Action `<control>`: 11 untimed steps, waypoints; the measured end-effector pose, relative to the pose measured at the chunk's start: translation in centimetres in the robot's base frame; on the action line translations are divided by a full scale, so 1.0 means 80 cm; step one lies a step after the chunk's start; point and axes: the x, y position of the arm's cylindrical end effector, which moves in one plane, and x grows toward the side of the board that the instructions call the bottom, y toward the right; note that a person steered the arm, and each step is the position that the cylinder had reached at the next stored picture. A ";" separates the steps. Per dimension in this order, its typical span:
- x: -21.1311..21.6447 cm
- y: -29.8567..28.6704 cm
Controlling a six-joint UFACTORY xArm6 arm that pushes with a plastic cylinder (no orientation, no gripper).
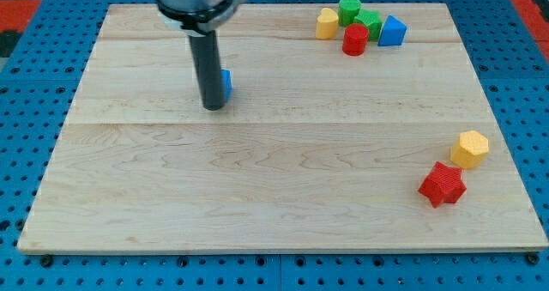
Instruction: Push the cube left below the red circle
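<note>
Blue plastic peeks out from behind the rod: a small blue block (226, 82), mostly hidden so its shape is hard to call, sits in the upper-left part of the wooden desk (257, 188), touching the rod's right side as the view has it. My tip (214, 107) is planted on the wood right there, just left of and slightly below that sliver of blue. There are no fingers on this arm, only the dark rod, so nothing is clasped. Over at the view's top right, well apart from the tip, a cluster crowds together: a red cylinder (354, 39) at the front, a yellow block (327, 23) on its left, a green cylinder (349, 9) behind, a second green block (370, 21) beside that, and a blue block (392, 32) on the right end. Down at the lower right, a yellow hexagonal block (470, 148) sits just above a red star-shaped block (443, 184), the two nearly touching.
</note>
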 end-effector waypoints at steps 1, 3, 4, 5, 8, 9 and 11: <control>-0.037 -0.007; -0.094 -0.027; -0.089 0.065; -0.068 0.063; -0.040 0.161; -0.049 0.239; -0.091 0.337</control>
